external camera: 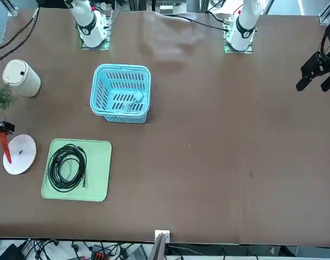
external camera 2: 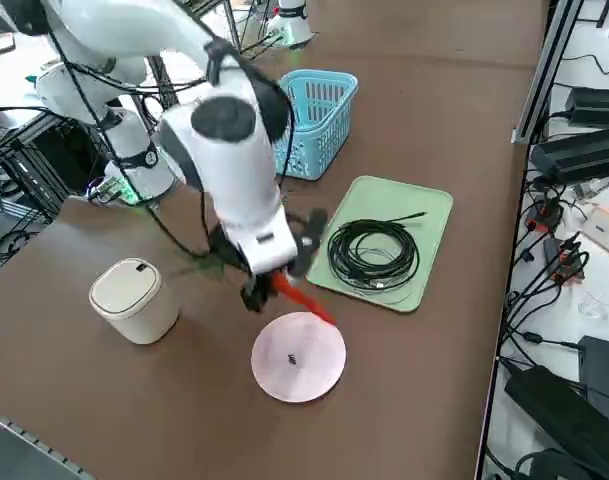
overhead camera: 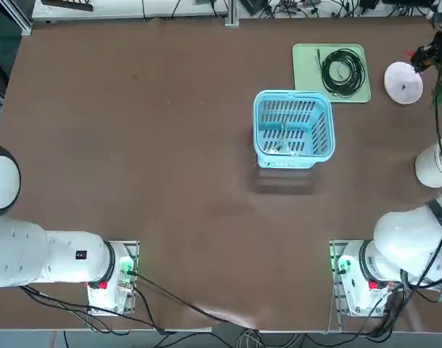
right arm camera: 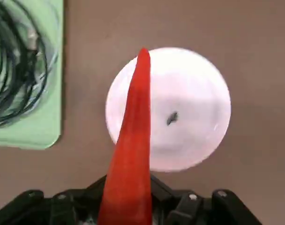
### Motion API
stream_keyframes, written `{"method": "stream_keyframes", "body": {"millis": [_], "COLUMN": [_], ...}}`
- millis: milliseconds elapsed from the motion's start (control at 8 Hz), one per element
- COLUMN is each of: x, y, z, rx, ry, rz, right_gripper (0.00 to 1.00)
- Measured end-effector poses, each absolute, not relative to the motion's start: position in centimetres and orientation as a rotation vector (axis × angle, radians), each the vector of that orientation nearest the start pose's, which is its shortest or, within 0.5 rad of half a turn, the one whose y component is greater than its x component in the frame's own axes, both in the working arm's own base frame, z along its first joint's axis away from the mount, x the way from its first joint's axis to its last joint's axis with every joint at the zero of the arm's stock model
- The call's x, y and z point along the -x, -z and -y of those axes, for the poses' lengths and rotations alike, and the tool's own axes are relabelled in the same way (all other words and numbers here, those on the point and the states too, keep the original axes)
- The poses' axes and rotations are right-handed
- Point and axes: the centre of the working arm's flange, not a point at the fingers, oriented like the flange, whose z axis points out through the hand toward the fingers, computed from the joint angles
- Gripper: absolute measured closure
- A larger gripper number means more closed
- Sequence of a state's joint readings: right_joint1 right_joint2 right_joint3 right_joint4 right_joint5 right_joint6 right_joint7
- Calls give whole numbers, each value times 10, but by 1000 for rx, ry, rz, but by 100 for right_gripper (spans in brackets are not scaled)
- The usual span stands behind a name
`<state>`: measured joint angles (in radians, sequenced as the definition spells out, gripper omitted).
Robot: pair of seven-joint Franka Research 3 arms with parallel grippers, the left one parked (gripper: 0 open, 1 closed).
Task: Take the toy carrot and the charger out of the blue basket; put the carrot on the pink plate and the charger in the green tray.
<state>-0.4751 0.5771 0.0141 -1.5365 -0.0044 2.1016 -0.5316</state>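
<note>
My right gripper (external camera 2: 267, 285) is shut on the toy carrot (external camera 2: 302, 298), a slim red-orange cone with its tip slanting down. It hangs above the far edge of the pink plate (external camera 2: 298, 357). In the wrist view the carrot (right arm camera: 133, 150) crosses one side of the plate (right arm camera: 189, 108). From the front, the carrot (external camera: 4, 146) sits over the plate's (external camera: 19, 154) edge, its green tuft above. The blue basket (external camera: 121, 93) stands mid-table with the whitish charger (external camera: 136, 98) lying inside. The green tray (external camera: 77, 169) lies beside the plate.
A black coiled cable (external camera 2: 372, 252) lies on the green tray. A white cylindrical bin (external camera 2: 134, 298) stands on the table close to the plate. The table's right edge runs just beyond plate and tray, with cables and power bricks past it.
</note>
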Motion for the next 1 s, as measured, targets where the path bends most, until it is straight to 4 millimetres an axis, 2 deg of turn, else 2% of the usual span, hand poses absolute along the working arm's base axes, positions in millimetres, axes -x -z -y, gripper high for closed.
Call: {"method": "stream_keyframes", "body": {"millis": [250,625,1000], "x": [-644,-645,-644], "y": [-291,-270,-257], "z": [310,310,320], "rx": [3149,3140,3153], "ry": [80,61,102], "rz": [133,139,180], "right_gripper": [82,82,80]}}
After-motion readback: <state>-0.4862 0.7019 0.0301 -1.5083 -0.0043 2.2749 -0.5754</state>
